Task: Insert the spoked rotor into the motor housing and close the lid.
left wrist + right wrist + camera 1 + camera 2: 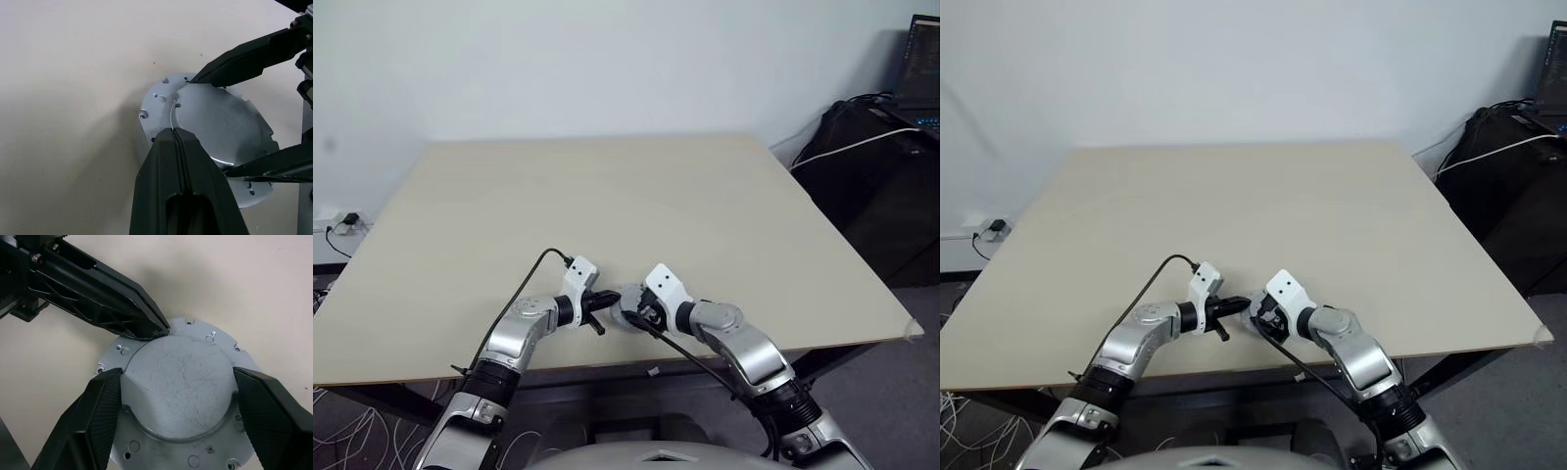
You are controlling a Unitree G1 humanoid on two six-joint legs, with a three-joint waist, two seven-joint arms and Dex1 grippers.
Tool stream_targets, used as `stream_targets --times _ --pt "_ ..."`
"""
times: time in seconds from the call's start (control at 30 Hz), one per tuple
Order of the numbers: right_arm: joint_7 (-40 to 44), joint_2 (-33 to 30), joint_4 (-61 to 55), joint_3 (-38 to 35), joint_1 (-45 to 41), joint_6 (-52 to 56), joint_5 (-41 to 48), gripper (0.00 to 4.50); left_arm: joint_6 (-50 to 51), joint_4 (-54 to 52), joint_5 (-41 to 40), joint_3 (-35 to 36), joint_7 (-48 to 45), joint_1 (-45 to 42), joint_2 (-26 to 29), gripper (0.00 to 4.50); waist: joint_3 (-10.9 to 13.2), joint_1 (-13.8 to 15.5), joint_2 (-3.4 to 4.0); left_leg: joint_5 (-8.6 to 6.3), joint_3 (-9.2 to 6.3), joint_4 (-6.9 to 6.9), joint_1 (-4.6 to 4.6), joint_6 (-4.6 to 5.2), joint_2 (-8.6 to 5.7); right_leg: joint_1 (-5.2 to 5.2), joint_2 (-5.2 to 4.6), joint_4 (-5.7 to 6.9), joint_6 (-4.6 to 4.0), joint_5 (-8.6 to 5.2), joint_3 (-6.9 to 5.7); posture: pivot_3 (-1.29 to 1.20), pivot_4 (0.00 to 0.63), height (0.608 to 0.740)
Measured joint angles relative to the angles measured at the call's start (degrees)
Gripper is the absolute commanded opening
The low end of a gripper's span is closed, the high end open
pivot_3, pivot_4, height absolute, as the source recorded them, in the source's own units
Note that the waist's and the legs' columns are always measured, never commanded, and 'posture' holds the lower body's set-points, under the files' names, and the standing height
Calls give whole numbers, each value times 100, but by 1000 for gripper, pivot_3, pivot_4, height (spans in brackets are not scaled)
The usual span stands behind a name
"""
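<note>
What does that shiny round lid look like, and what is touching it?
The lid is a flat silver-grey metal disc with a raised, scratched round centre and small holes around its rim. It lies plain face up near the front edge of the pale table. The right gripper is open, a black finger on each side of the raised centre. The shut left gripper has its tip at the edge of that centre.

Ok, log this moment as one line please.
left gripper: shut, tips on lid flange | right gripper: open, fingers flanking raised centre | lid: plain face up on table
</note>
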Motion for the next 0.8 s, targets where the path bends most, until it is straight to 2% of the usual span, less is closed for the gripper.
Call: stream_targets --times 0.03,0.4,0.6,0.8 --pt "-37 22 -5 -10 15 2 1 4480 7 -9 0 -1 0 0 1 0 0 0 2 0 0 -1 0 0 0 0 -1 0 0 0 0 0 0 740" --pt "-163 203 -49 -177 144 -105 58 4480 18 -36 0 -35 -44 1 -6 0 6 11 2 -1 0 -3 -8 1 -5 -5 -4 -7 1 1 0 0 0 740" --pt "-332 440 -118 -661 254 -428 282 4480 13 -102 -7 -36 -123 5 0 0 26 37 9 0 -3 -2 -48 3 -11 -44 -4 -7 29 27 2 0 0 740" --pt "-290 345 -598 -944 255 -459 466 4480 9 -129 -12 -43 -162 6 -38 0 27 115 9 14 -3 -4 -74 34 -16 -75 -5 -7 2 43 6 0 0 740"
